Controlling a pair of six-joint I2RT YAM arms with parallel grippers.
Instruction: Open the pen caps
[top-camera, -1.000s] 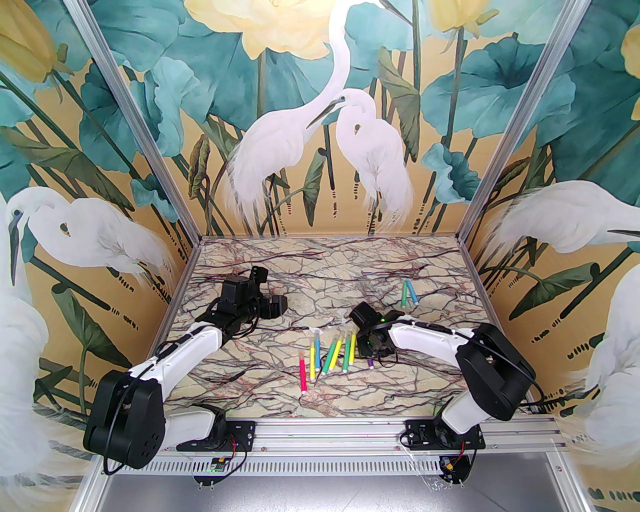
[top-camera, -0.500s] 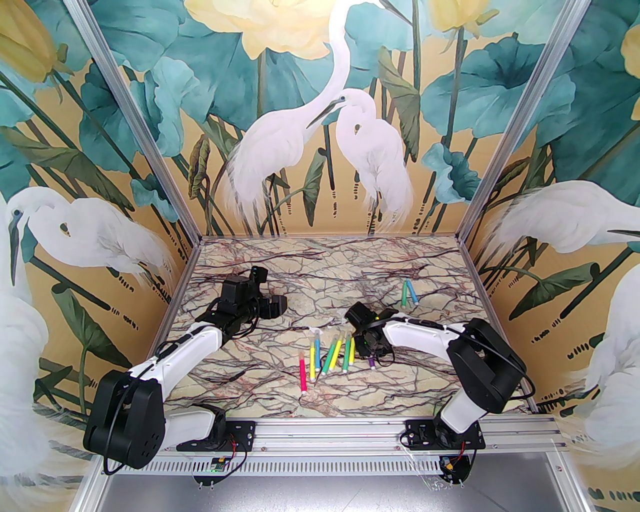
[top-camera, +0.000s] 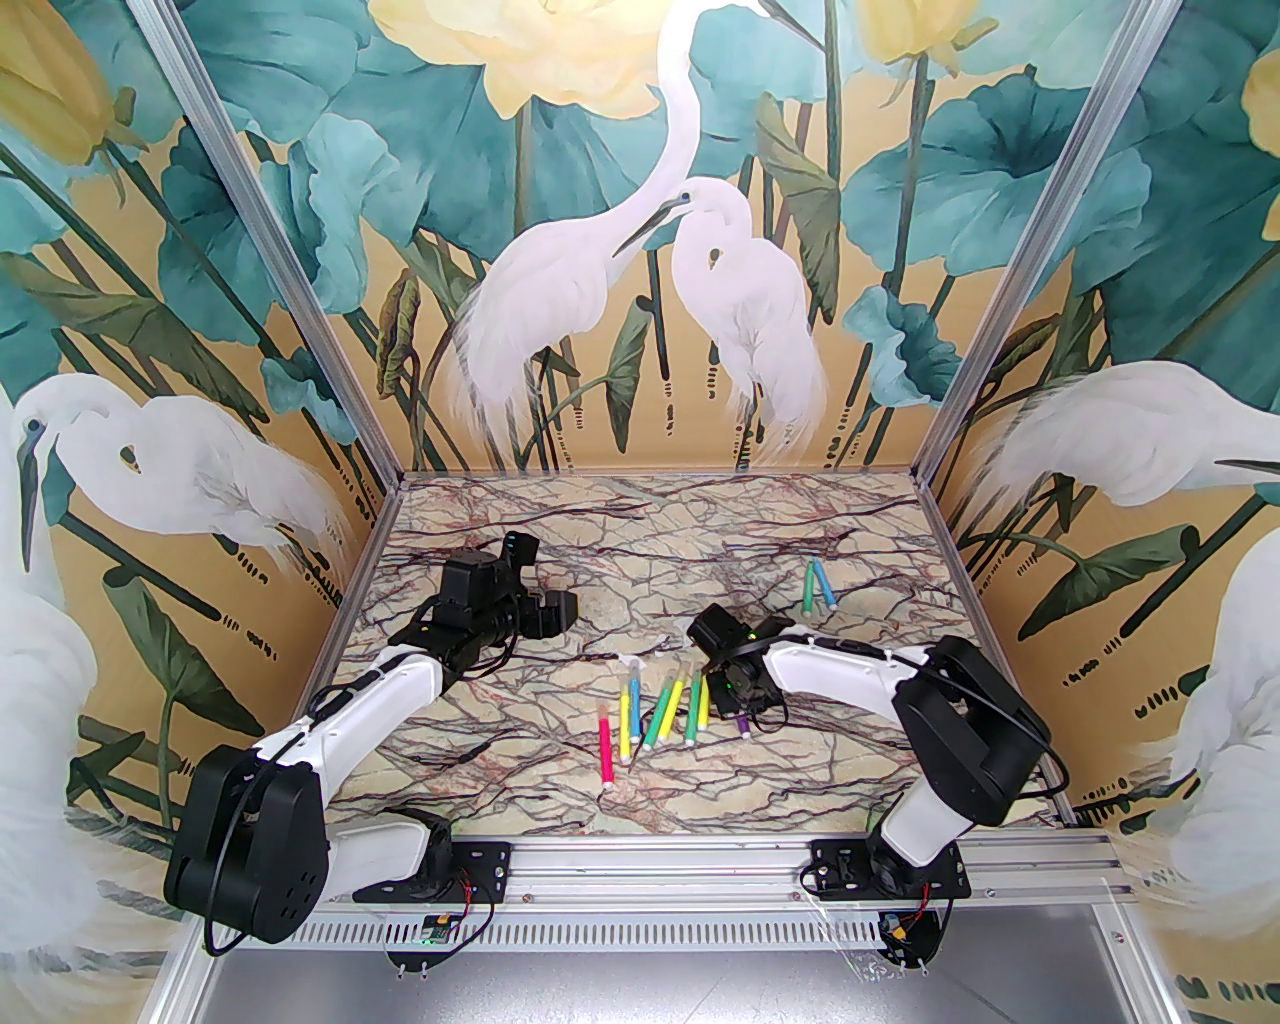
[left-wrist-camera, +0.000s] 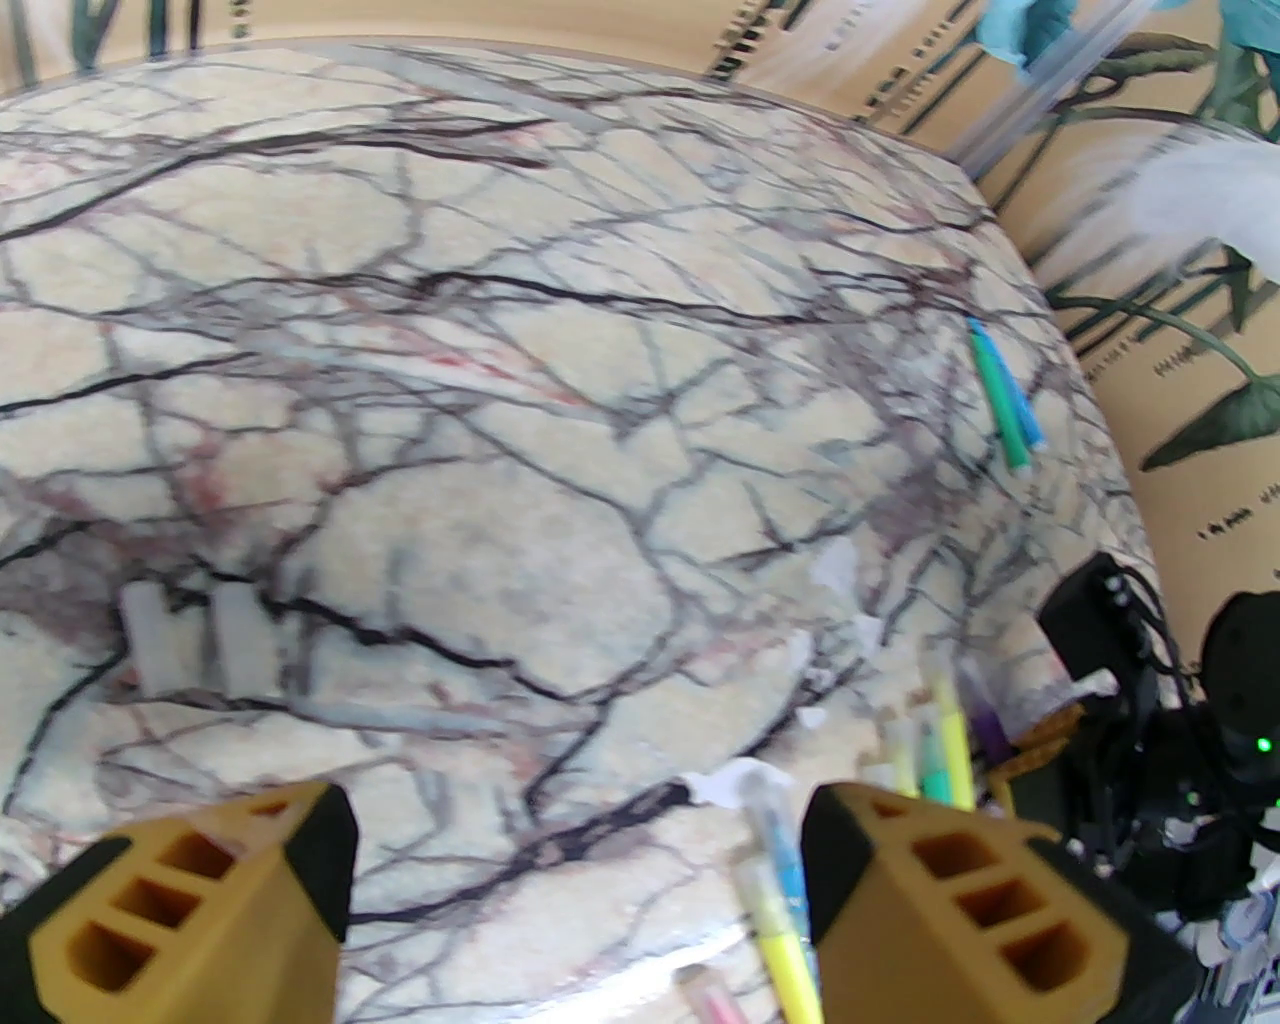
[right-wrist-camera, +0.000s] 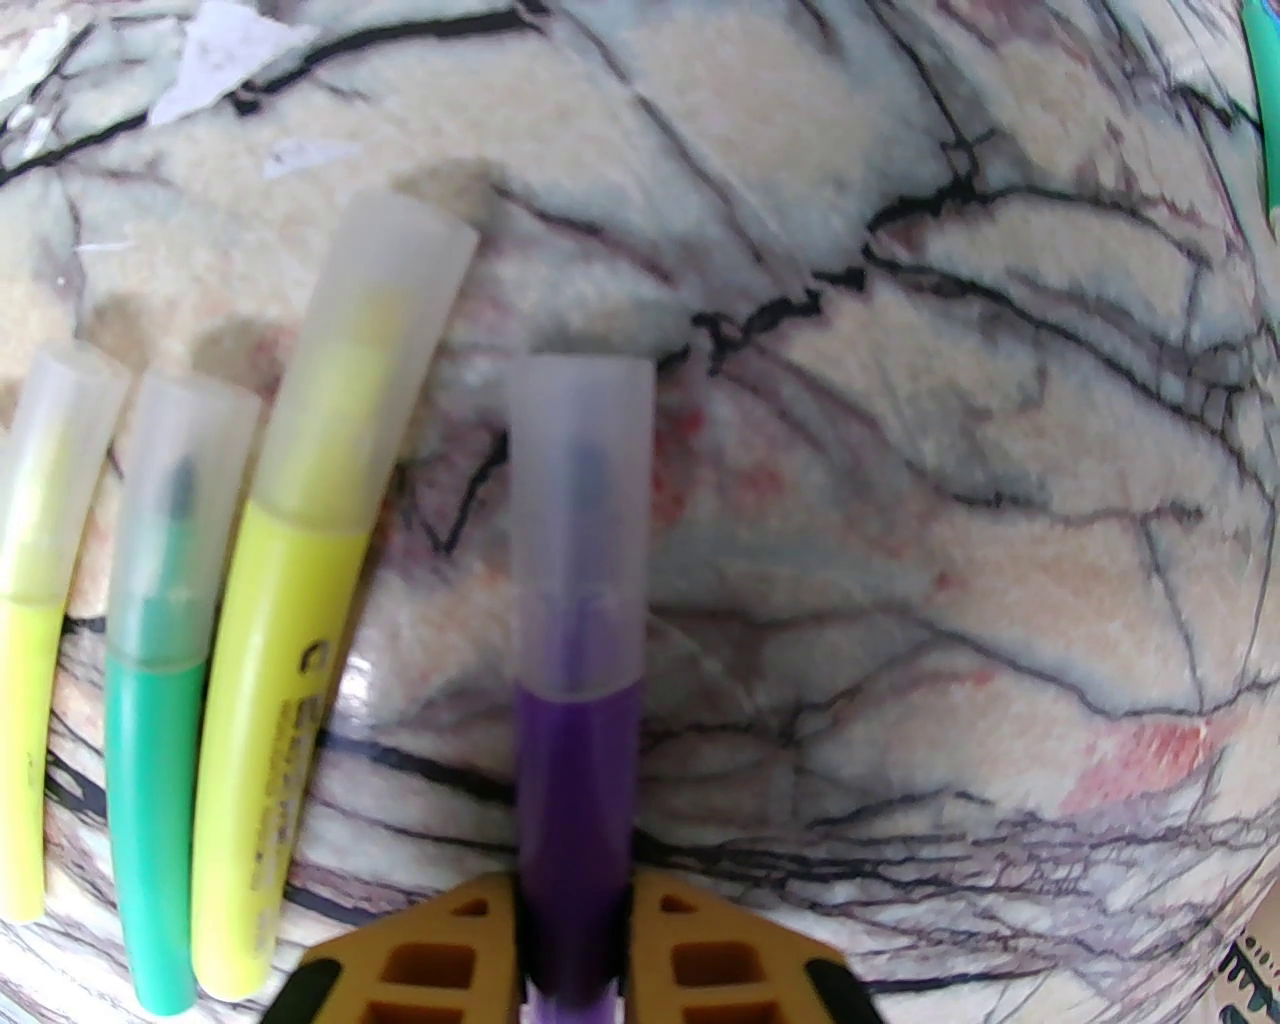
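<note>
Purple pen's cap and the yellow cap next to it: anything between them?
Nothing: right wrist view shows bare marble table between purple pen's cap and yellow cap.

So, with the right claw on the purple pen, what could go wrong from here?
The right claw pinches the purple pen far from its cap, so a pull on the cap may lever the pen loose. The nearest yellow pen lies close alongside; lifting could nudge it.
</note>
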